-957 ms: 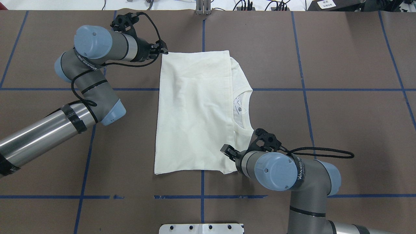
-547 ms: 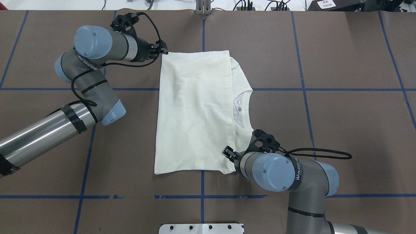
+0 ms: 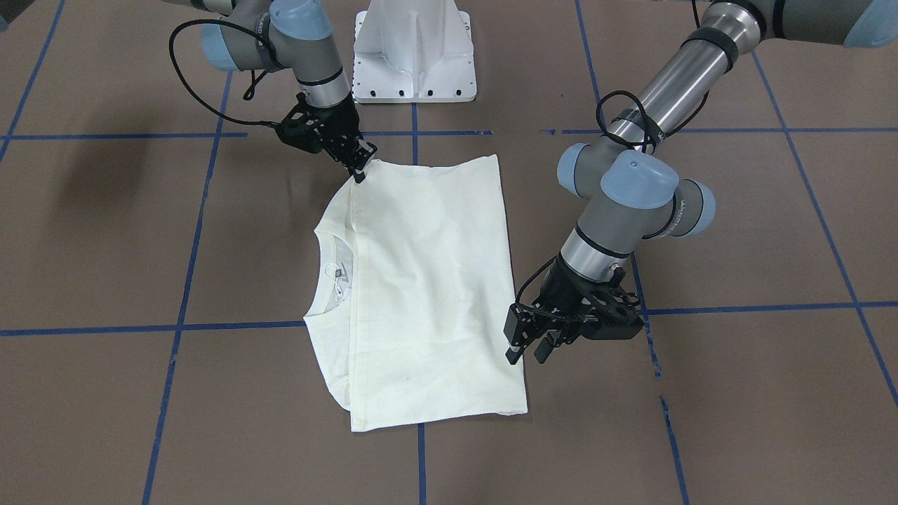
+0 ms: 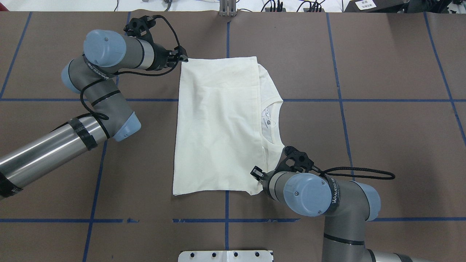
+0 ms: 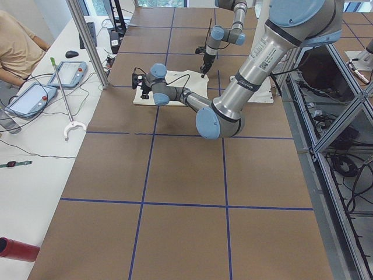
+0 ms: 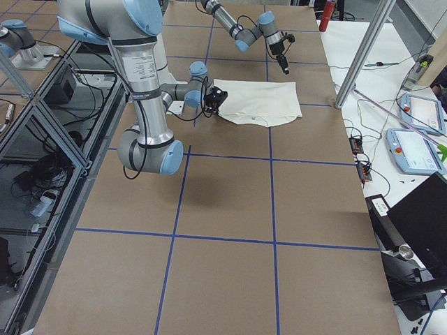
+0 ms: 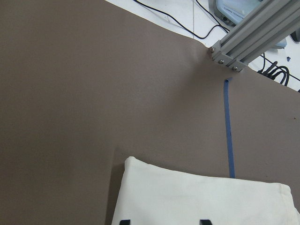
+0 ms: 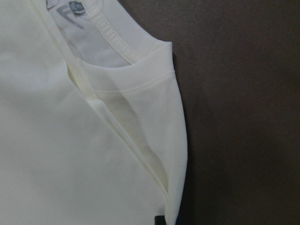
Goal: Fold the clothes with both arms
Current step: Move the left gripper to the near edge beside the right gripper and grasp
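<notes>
R gripper [image 3: 359,170]: fingers pinched together on shirt [image 3: 428,280] corner, robot-side, nr shoulder. L gripper [image 3: 527,345]: fingers apart, nothing held, above shirt's far L corner. Shirt: folded, plain side up, flat on table [image 3: 701,393], centre; collar [image 8: 115,40] toward R arm.

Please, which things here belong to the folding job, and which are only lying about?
For the job: cream shirt, left pincer, right pincer.

Only lying about: white pedestal base, control pendants on the side bench, grabber stick, red cylinder.
</notes>
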